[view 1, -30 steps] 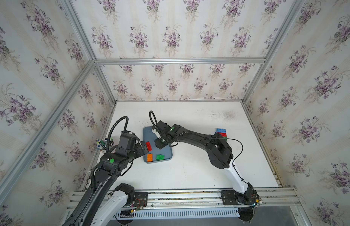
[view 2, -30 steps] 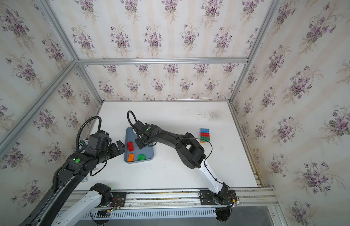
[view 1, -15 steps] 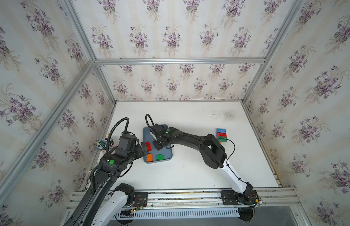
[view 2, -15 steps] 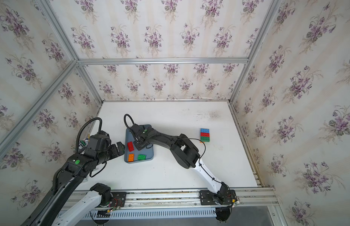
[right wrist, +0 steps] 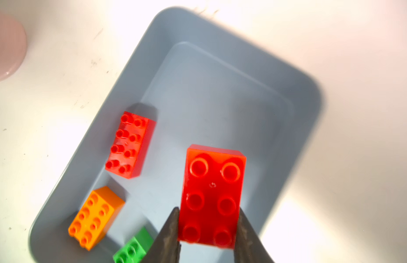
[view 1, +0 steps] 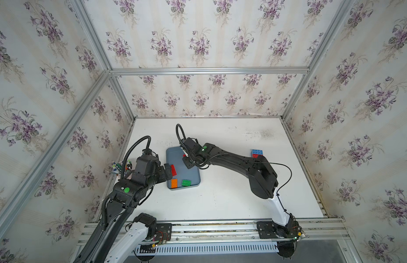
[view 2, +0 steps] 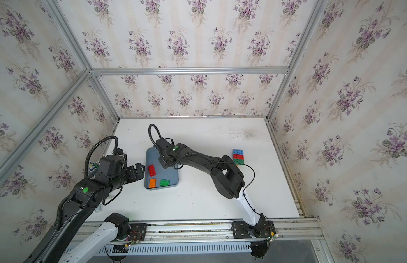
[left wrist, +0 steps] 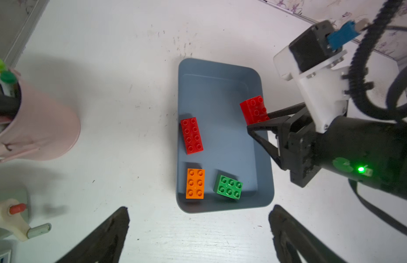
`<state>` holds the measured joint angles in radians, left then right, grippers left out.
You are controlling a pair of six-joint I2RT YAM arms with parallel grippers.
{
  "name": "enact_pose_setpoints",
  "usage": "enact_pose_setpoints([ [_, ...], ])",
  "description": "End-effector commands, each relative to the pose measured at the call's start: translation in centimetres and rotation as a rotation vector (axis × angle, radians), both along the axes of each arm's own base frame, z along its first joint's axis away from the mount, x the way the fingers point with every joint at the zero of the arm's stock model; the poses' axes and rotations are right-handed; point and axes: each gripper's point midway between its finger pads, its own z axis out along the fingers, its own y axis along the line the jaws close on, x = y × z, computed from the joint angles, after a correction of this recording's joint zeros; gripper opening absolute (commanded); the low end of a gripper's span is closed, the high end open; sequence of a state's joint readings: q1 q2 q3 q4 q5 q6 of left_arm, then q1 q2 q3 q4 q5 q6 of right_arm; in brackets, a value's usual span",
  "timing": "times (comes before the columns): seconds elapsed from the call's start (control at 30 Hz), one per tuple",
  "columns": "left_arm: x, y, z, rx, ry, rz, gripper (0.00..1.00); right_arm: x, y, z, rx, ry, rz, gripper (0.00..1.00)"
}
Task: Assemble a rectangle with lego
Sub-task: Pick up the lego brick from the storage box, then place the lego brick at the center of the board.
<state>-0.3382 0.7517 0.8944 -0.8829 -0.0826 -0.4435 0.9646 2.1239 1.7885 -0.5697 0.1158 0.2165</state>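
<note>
Top views, tray: the blue-grey tray [view 1: 191,173] sits left of centre on the white table [view 1: 220,200].
Top views, lego: a long red brick [view 1: 173,169], an orange brick [view 1: 174,183] and a green brick [view 1: 186,182] lie in the tray's lower half. A brick row [view 2: 238,156] of blue, red and green, touching, sits at right, well apart.
Left wrist, left gripper [left wrist: 200,208]: spread wide, holding nothing, just outside the tray rim.
Right wrist, right gripper [right wrist: 208,211]: fingers clamp a short red brick [right wrist: 212,195] by its long sides, over the tray, apart from the others.
</note>
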Motion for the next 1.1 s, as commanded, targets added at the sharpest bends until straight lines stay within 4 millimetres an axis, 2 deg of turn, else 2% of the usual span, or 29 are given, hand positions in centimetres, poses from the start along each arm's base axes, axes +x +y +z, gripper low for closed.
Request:
enact_pose_setpoints([
  [0.0,1.6,-1.6,1.8,0.112,-0.088,-0.125,0.97,1.5,-3.6,1.6,0.019,-0.024,-0.102,0.36],
  [0.13,2.8,-5.6,1.8,0.316,-0.096,-0.310,0.99,2.1,-10.0,1.0,0.017,0.000,-0.207,0.37],
  [0.27,4.1,-10.1,0.7,0.334,-0.079,-0.426,1.00,1.7,-15.4,-0.9,0.022,0.058,-0.292,0.37],
  [0.37,5.0,-12.9,-0.6,0.313,-0.037,-0.472,1.00,0.6,-17.4,-2.5,0.029,0.099,-0.312,0.37],
  [0.43,5.3,-13.8,-1.8,0.299,0.022,-0.467,1.00,-0.1,-18.0,-3.7,0.015,0.125,-0.312,0.38],
  [0.6,4.7,-13.1,-4.9,0.286,0.181,-0.340,1.00,-1.0,-18.8,-6.7,-0.030,0.181,-0.318,0.39],
  [0.8,2.4,-12.0,-8.1,0.231,0.308,-0.245,1.00,-1.1,-19.4,-8.3,-0.054,0.201,-0.333,0.47],
  [0.9,1.5,-11.5,-9.6,0.230,0.372,-0.209,1.00,-0.9,-19.4,-7.7,-0.051,0.187,-0.332,0.51],
  [1.07,0.8,-11.1,-12.0,0.245,0.435,-0.184,1.00,0.0,-19.6,-5.0,-0.032,0.121,-0.346,0.60],
])
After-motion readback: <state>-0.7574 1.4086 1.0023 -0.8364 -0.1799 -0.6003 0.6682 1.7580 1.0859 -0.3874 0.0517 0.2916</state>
